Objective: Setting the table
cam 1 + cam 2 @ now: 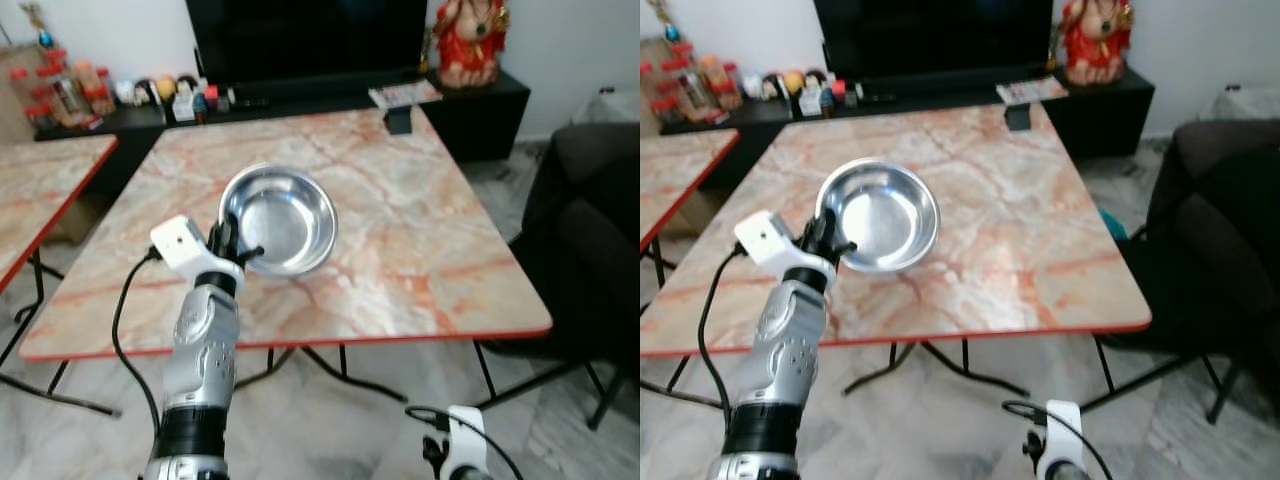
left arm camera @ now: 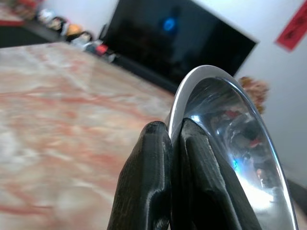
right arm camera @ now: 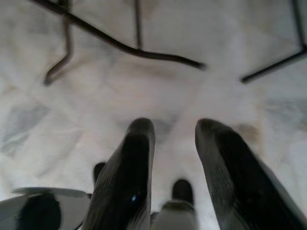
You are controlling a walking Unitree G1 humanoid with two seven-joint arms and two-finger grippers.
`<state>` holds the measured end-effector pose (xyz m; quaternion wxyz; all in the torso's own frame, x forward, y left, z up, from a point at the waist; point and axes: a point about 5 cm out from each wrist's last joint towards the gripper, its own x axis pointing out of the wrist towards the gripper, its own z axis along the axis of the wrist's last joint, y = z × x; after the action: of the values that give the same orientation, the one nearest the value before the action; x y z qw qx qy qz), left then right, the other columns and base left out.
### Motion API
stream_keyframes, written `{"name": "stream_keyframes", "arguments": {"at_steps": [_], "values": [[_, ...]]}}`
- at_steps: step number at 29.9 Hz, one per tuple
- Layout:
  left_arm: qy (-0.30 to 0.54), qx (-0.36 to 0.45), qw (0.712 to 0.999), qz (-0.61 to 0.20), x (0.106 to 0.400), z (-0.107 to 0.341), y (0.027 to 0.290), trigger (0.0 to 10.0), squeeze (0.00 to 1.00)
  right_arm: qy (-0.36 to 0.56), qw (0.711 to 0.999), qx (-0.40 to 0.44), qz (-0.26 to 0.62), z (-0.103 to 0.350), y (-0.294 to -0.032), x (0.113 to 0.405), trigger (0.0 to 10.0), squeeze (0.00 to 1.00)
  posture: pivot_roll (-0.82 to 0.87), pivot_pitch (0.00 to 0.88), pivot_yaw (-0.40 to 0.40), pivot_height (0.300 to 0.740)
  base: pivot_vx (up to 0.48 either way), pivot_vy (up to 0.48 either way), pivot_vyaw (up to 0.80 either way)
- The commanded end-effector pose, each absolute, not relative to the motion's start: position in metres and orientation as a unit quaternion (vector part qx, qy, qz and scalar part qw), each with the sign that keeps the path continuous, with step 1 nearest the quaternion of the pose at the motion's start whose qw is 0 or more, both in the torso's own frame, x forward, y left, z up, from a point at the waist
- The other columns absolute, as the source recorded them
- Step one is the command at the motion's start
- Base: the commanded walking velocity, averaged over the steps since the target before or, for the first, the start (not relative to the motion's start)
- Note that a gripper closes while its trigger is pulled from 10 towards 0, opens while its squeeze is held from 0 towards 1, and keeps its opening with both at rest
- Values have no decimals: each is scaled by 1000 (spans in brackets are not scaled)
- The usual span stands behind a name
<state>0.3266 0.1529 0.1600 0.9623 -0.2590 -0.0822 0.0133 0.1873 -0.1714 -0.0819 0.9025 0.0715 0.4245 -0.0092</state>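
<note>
Shiny steel bowl (image 1: 278,221) — left gripper (image 1: 237,250) jaws pinch its rim; right gripper (image 3: 175,143) jaws apart.

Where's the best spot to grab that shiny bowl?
Probably the thin rim of the steel bowl, from the robot's near-left side. That edge is slim enough to pinch, and the left hand grips it there already. The right hand hangs open well above the floor.
</note>
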Motion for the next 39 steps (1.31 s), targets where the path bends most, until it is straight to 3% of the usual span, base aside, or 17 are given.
{"name": "stream_keyframes", "arguments": {"at_steps": [1,9,39], "values": [[-74,-262,962,-7,327,161,147,10000,0,420,904,73,-9,-80,-170,190,10000,0,-130,0,56,740,0,0,0],[-34,-295,954,-35,322,147,122,10000,0,421,904,71,-12,-81,-175,188,10000,0,-133,0,35,740,0,0,0],[-41,-277,960,-30,324,151,128,10000,0,418,906,70,-8,-81,-172,189,10000,0,-144,0,54,740,0,0,-73]]}}
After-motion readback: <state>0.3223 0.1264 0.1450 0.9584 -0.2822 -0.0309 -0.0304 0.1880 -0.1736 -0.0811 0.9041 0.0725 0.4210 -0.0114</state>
